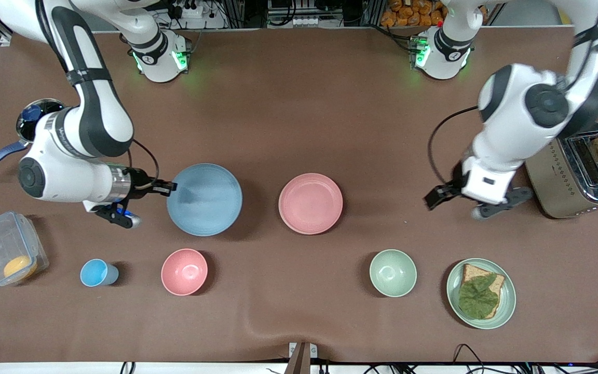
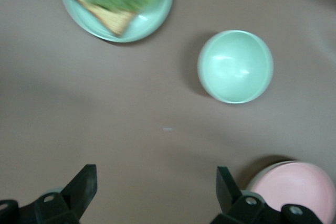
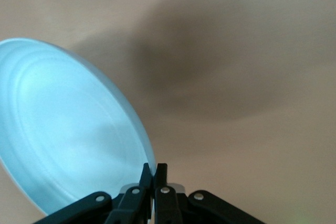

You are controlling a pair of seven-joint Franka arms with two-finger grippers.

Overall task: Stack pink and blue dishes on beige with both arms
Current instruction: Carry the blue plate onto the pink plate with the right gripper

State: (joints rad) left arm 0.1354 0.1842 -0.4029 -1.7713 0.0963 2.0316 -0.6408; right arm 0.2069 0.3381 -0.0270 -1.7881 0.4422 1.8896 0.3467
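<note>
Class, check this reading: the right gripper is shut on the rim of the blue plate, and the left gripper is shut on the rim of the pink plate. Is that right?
Half right. The right gripper is shut on the blue plate. The left gripper, however, holds nothing: the left wrist view shows its fingers spread open over bare table, with the pink plate lying apart from it.

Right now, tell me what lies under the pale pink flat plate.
A cream-beige rim peeks out beneath the pale pink flat matte plate, apparently a same-sized plate. The pink one covers the rest.

Brown-covered table (image 1: 299,104), cluttered shelving above.
</note>
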